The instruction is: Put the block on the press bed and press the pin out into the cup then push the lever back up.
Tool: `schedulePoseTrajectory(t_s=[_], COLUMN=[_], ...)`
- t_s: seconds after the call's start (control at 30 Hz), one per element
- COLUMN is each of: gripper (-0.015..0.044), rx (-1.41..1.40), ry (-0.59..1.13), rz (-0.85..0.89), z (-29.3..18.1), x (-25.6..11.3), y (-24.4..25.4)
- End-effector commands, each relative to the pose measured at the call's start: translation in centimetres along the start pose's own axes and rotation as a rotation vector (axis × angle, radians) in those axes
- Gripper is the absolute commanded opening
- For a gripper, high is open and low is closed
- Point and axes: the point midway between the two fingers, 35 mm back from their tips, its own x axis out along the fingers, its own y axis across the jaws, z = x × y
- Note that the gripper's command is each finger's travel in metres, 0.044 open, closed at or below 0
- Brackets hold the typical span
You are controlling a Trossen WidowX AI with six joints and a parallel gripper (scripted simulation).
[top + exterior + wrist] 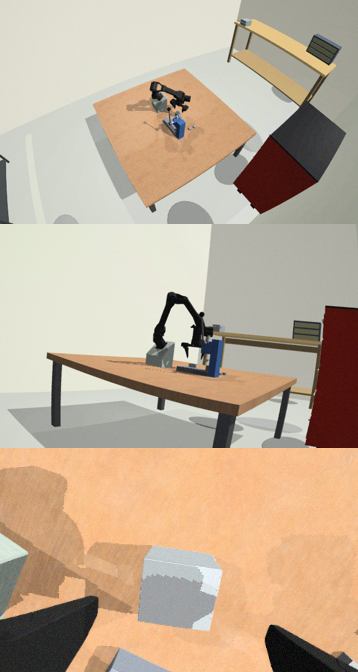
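Observation:
The light grey block (178, 113) (193, 365) (177, 598) stands on the table behind the press, off its bed. Its pin cannot be made out. My gripper (179, 109) (194, 358) (184, 615) is open and empty above the block, with one finger towards each side of it in the wrist view. The blue press (180, 129) (215, 360) has a grey base (191, 370) whose corner shows at the bottom of the wrist view (137, 664). The lever (169, 117) (201, 325) stands up with its black knob at the top. Punch and cup are not clearly visible.
The pale grey-green arm pedestal (159, 105) (159, 359) (9, 570) stands behind the press. Two small grey cubes (189, 128) (224, 373) lie beside the blue column. A red cabinet (272, 174) (338, 373) and a wooden shelf (280, 42) stand away from the table.

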Motion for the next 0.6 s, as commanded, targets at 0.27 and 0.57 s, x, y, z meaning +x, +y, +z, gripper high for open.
schedulePoseTrajectory(t_s=[0.27, 0.57], gripper=[0.0440, 0.0440], rx=[-0.011, -0.015], ry=[0.005, 0.006], rz=[0.005, 0.005], z=[-0.1, -0.1], x=[2.1, 3.5], y=[0.0, 0.0])
